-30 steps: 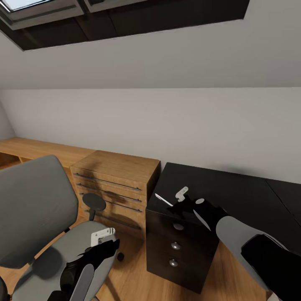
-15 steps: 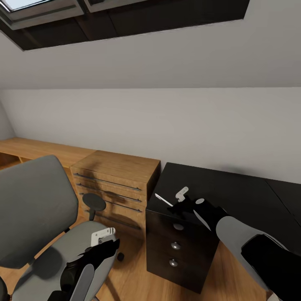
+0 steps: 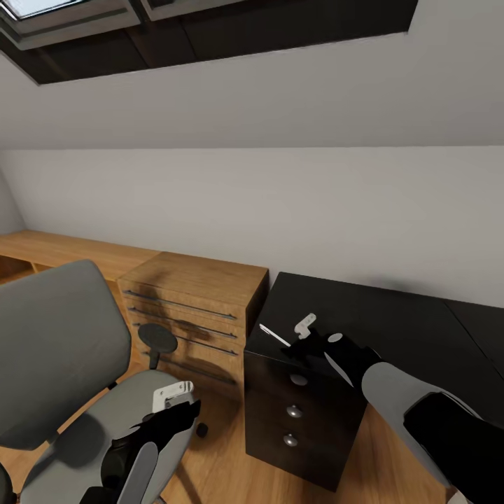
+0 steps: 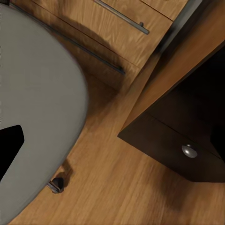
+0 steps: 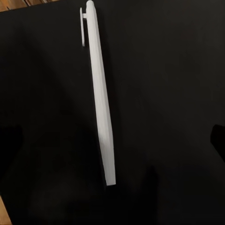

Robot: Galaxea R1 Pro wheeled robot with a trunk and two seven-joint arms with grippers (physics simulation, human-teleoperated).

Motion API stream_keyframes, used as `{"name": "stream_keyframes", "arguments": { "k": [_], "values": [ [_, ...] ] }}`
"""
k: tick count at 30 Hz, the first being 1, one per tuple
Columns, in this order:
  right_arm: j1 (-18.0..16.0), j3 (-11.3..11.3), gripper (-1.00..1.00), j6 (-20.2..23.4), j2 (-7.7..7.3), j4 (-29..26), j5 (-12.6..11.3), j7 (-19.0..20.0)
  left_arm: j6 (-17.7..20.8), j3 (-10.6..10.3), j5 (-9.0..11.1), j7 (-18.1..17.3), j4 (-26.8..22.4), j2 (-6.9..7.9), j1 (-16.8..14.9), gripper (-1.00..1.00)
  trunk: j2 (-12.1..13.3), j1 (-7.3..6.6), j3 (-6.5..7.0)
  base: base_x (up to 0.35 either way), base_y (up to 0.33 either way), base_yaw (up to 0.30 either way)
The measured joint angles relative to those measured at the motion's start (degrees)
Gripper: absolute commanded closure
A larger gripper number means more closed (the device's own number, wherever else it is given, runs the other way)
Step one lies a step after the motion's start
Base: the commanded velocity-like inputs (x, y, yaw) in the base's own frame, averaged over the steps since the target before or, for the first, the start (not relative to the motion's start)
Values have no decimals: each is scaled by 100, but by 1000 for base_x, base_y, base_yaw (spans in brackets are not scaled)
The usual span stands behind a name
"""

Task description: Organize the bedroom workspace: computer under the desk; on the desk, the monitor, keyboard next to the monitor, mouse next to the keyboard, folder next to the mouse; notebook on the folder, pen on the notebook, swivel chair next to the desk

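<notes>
The white pen lies flat near the left front corner of the glossy black desk. My right gripper hovers just right of it, open. In the right wrist view the pen lies lengthwise on the black top, and the dark fingertips stand wide apart on either side. The grey swivel chair stands left of the desk, its seat bare. My left gripper hangs open over the seat's front right edge, holding nothing; one black finger shows against the seat.
The desk's black three-knob drawer unit sits under the pen's corner. A light wooden cabinet with long handles stands between chair and desk against the white wall. A chair armrest and a caster lie in the gap over wooden floor.
</notes>
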Motion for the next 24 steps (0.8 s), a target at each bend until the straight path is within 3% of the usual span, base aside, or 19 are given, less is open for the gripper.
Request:
{"name": "stream_keyframes", "arguments": {
  "k": [24],
  "values": [
    [-1,19,-100,137,18,9,5,-146,-3,-4,-15,5,2,-8,0,-100,0,0,0,24,0,0]
  ]
}}
